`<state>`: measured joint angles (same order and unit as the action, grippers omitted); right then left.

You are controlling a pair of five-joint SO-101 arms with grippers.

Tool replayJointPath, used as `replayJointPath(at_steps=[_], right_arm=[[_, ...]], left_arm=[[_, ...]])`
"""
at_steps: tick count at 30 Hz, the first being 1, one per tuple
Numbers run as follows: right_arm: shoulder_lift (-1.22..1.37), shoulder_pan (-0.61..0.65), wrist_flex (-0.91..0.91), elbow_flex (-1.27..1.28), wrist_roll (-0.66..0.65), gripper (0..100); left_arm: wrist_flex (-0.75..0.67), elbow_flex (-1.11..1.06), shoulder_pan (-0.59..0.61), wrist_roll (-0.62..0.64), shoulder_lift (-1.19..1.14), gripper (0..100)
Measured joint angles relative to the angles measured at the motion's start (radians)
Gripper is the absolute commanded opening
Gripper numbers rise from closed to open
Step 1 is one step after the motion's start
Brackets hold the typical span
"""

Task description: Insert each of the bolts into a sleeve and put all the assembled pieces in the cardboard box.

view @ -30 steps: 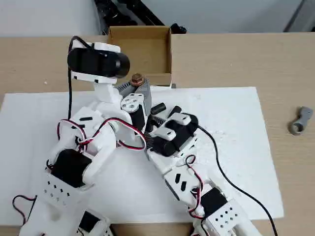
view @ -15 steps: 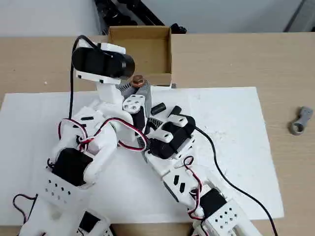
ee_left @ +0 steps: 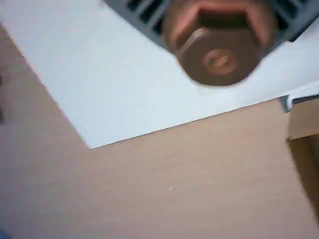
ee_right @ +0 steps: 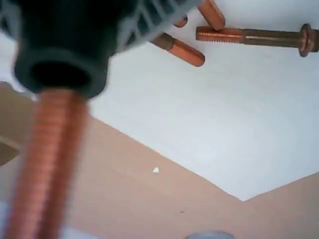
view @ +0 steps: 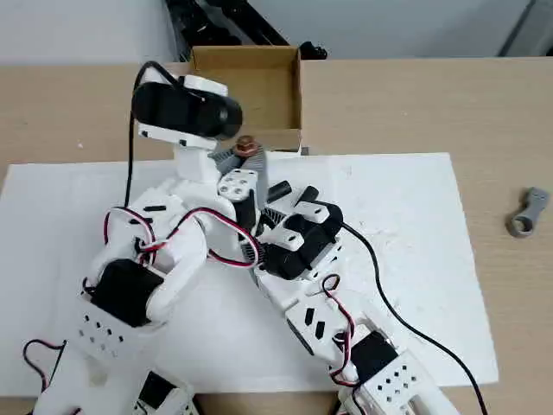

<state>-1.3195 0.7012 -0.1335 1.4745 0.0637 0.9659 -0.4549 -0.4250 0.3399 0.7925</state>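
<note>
My left gripper [view: 244, 154] is shut on a copper bolt [view: 245, 143] just in front of the cardboard box [view: 259, 91]. In the left wrist view the bolt's hex head [ee_left: 219, 55] sits between the grey fingers [ee_left: 134, 7], above the mat's edge. My right gripper [ee_right: 75, 35] is shut on a black sleeve [ee_right: 55, 59], and a threaded copper shaft [ee_right: 47, 164] has its tip at the sleeve's mouth. The right arm [view: 298, 238] lies under the left arm at the mat's middle. Two loose black sleeves [view: 277, 190] [view: 308, 194] lie on the mat beside the arms.
Four loose bolts [ee_right: 254, 37] [ee_right: 182, 50] [ee_right: 212, 12] lie on the white mat [view: 406, 259]. A grey part [view: 527, 212] rests on the wooden table at the far right. The box wall [ee_left: 304, 149] stands close to the left gripper.
The left arm has shifted slightly right and away from the box, carrying the bolt. The right arm has drawn a little left, in under the left arm.
</note>
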Motion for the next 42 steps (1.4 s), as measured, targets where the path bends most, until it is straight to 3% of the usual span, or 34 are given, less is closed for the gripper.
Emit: replayJointPath(at_steps=[7,17,42], right_arm=[[0.000,0.000,0.000,0.000,0.000,0.3],[0.000,0.003,0.000,0.000,0.000,0.3],[0.002,0.000,0.000,0.002,0.000,0.3]], left_arm=[[-0.006,-0.026,0.006,0.000,0.000,0],[-0.124,-0.147,0.028,-0.029,0.000,0],[-0.054,-0.153,-0.020,-0.061,0.000,2]])
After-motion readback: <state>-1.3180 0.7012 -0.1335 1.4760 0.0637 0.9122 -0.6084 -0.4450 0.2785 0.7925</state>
